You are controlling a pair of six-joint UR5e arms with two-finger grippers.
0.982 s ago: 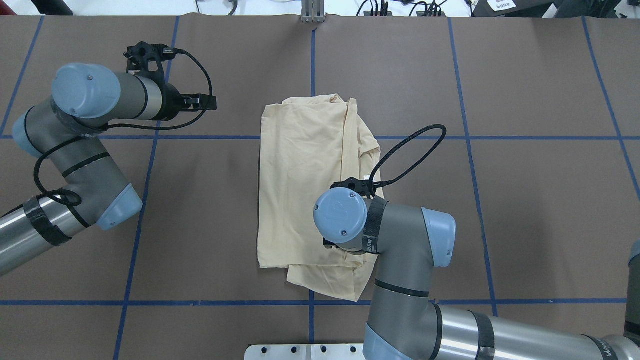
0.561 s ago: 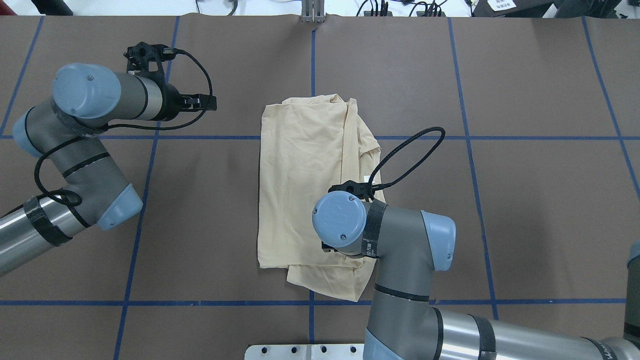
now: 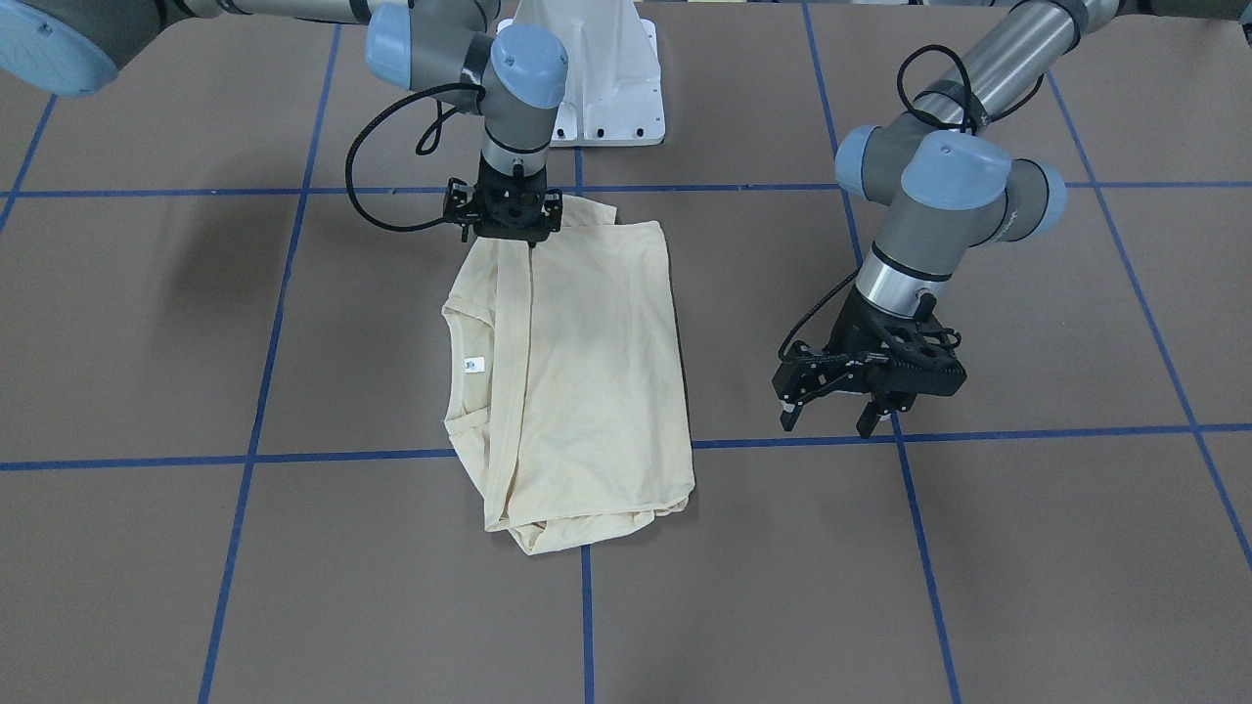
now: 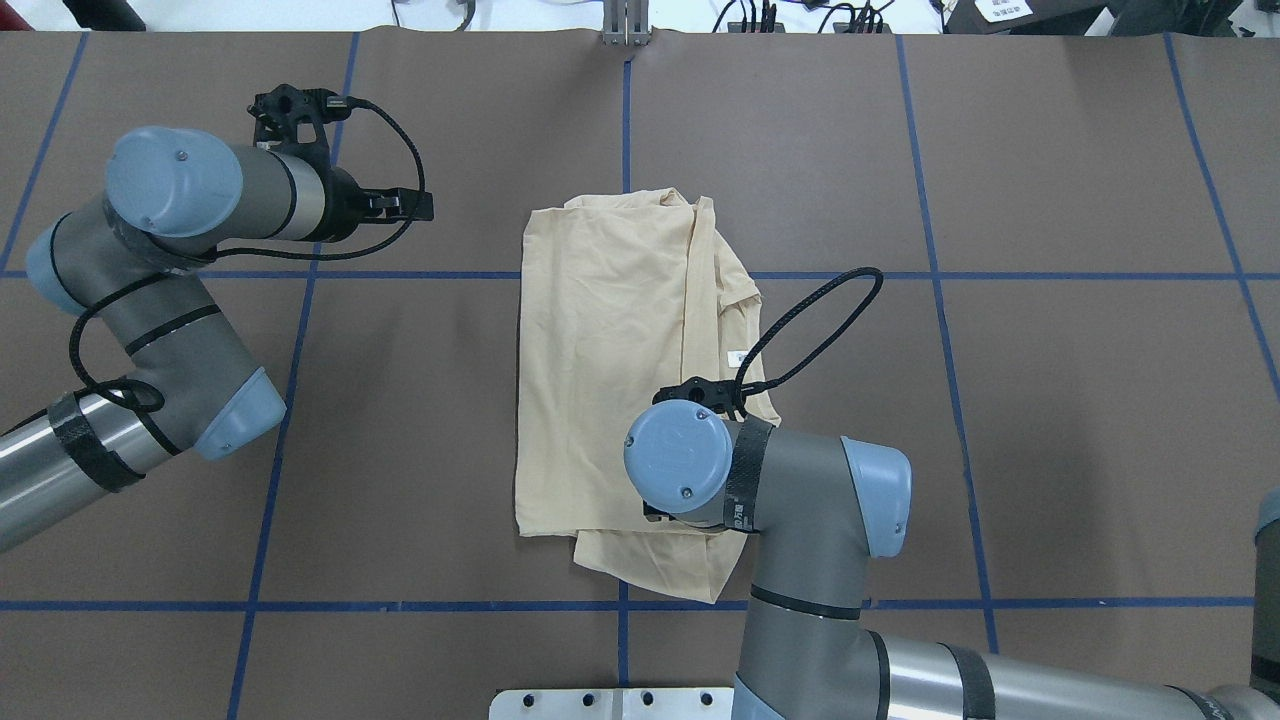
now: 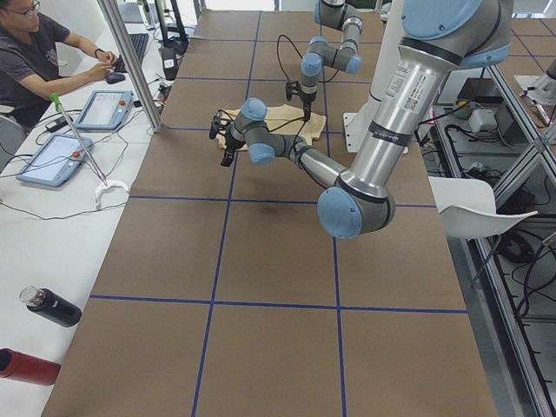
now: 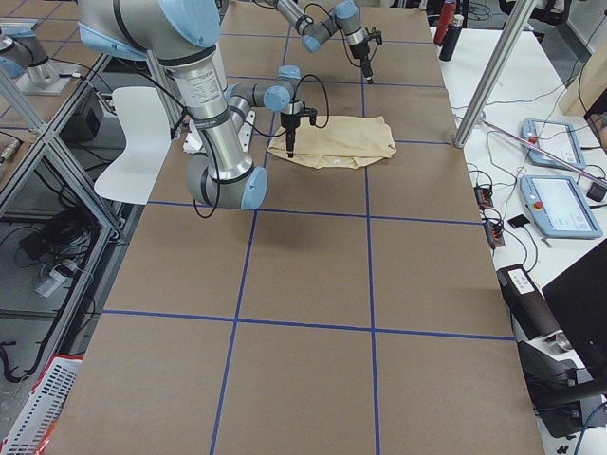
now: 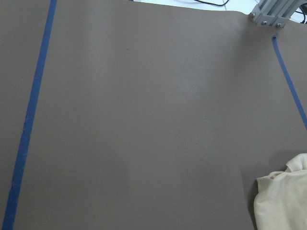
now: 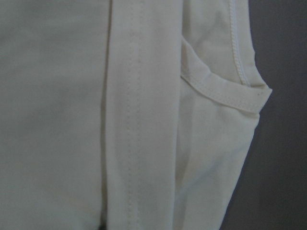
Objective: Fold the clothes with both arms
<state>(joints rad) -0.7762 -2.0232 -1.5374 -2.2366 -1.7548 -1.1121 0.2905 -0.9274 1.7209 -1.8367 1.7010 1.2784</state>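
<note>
Pale cream-yellow long-sleeved T-shirt (image 3: 587,372) lies folded into a long panel on the brown table crossed with blue tape lines (image 3: 196,293), just out from the white metal pedestal base (image 3: 597,88). Its collar and small white neck label (image 3: 473,365) show along the edge on the robot's right.

The black two-finger right gripper (image 3: 529,242) stands tip-down on the T-shirt's end nearest the pedestal, fingers spread wide open. No cloth is pinched between them. The black two-finger left gripper (image 3: 827,425) hangs with fingers spread wide and holds nothing. It is farther out from the pedestal and well to the robot's left of it, apart from the cloth.

The likely trouble is a one-sided lift. If the right gripper rises with only the top layer, or with the loose flap (image 4: 650,570) poking out at the pedestal end, the limp stacked layers would probably slide apart and skew, because the far end is unheld. A pull along the table could drag and crease the whole bundle.
</note>
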